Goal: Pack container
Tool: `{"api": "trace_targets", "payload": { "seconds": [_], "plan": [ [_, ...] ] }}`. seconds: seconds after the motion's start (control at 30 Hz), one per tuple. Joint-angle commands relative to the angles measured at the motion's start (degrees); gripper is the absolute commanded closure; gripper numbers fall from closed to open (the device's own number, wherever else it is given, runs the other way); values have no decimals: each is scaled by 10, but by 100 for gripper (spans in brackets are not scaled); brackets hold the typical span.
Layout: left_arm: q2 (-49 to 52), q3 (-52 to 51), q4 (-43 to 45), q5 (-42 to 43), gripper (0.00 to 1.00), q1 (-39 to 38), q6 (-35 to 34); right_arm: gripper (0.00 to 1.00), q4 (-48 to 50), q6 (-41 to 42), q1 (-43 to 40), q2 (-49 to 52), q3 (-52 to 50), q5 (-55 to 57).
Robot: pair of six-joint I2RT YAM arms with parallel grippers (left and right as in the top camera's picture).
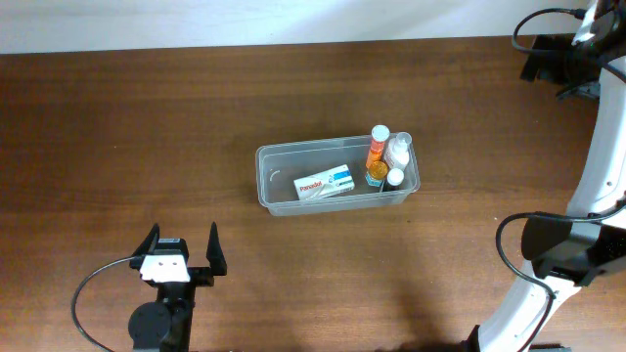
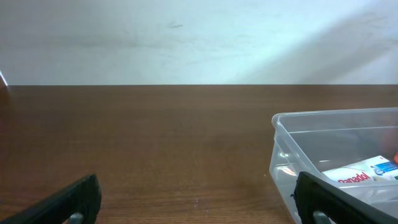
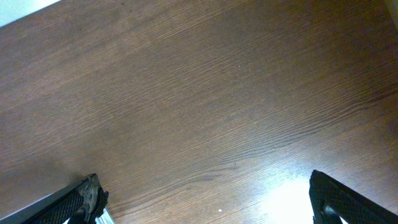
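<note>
Nearest, the left gripper [image 2: 196, 208] has its fingers spread wide with nothing between them, low over the brown table [image 1: 147, 127]; the right gripper [image 3: 211, 205] is equally wide apart and empty above the wood. Mid-table sits the container [image 1: 277, 188], ahead and to the right of the left gripper. Inside it, a white-and-blue box [image 1: 324, 183] lies in the middle, with small bottles [image 1: 377, 147] crowded at the right end

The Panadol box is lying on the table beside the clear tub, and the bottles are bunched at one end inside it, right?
Not quite: the Panadol box lies inside the clear tub, not beside it, as the overhead view shows. The bottles are indeed bunched at one end inside it.
</note>
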Motion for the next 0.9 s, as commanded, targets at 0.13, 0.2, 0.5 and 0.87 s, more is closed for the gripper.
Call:
{"api": "trace_targets", "payload": {
  "seconds": [0.13, 0.2, 0.5, 0.87],
  "plan": [
    [-6, -9, 4, 2, 1, -2, 9, 2, 2, 2, -2, -13, 10, 5],
    [-6, -9, 4, 2, 1, -2, 9, 2, 2, 2, -2, -13, 10, 5],
    [-6, -9, 4, 2, 1, -2, 9, 2, 2, 2, -2, -13, 10, 5],
    [-6, -9, 4, 2, 1, -2, 9, 2, 2, 2, 2, -32, 10, 5]
  ]
}}
